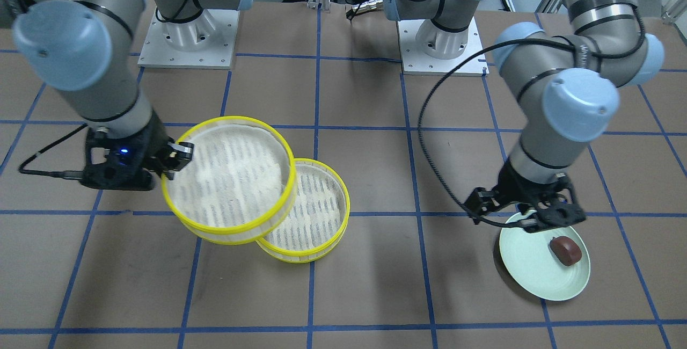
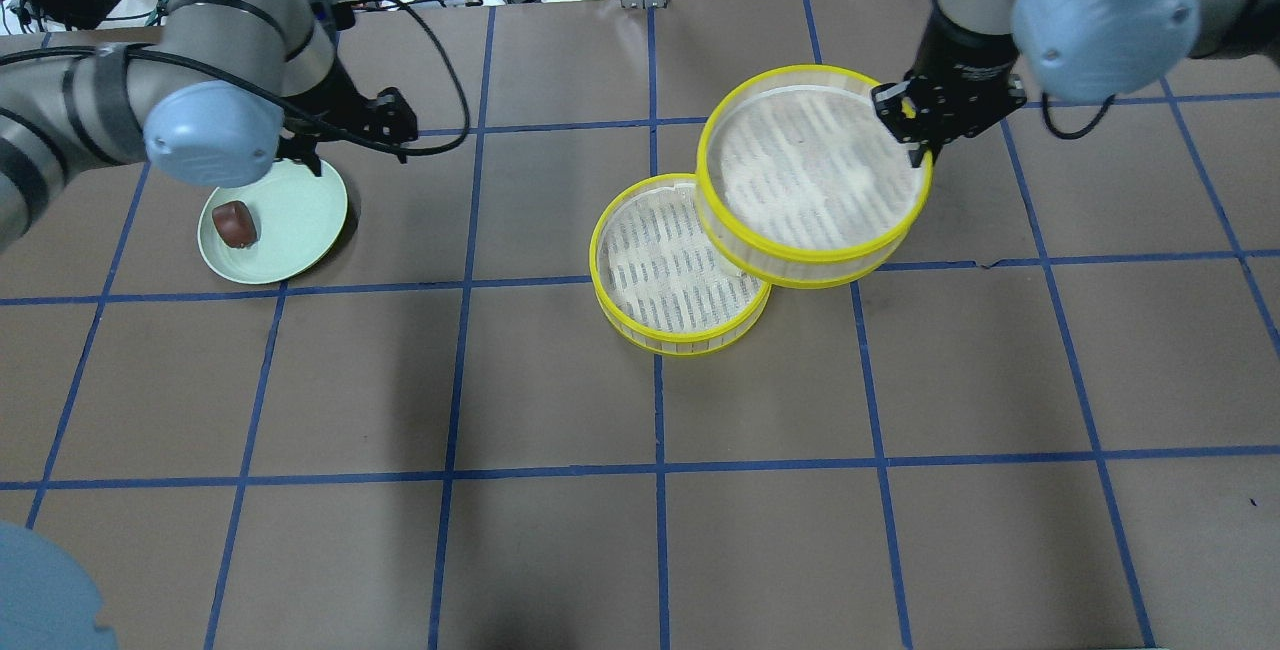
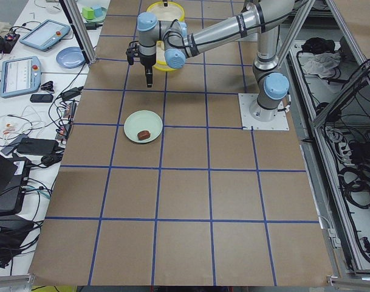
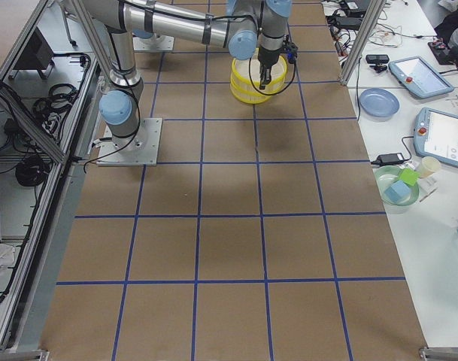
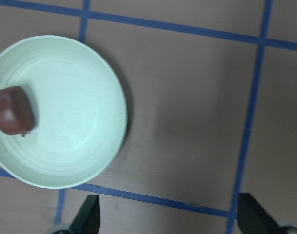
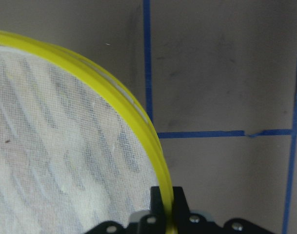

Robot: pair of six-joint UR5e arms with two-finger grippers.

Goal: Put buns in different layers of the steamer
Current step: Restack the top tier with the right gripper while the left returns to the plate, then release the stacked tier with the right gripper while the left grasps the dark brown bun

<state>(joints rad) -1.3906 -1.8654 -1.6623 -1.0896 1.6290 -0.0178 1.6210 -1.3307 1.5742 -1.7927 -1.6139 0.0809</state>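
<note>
The dark brown bun lies on a pale green plate. My left gripper is open and empty, above the plate's edge and beside the bun. My right gripper is shut on the yellow rim of the upper steamer tier. It holds that tier raised and offset, partly over the lower tier, which rests on the table. The white bun is not in view.
Both arm bases are bolted at the robot's side of the table. The brown table carries a blue tape grid. A side bench with tablets, a blue plate and cables runs past the far edge.
</note>
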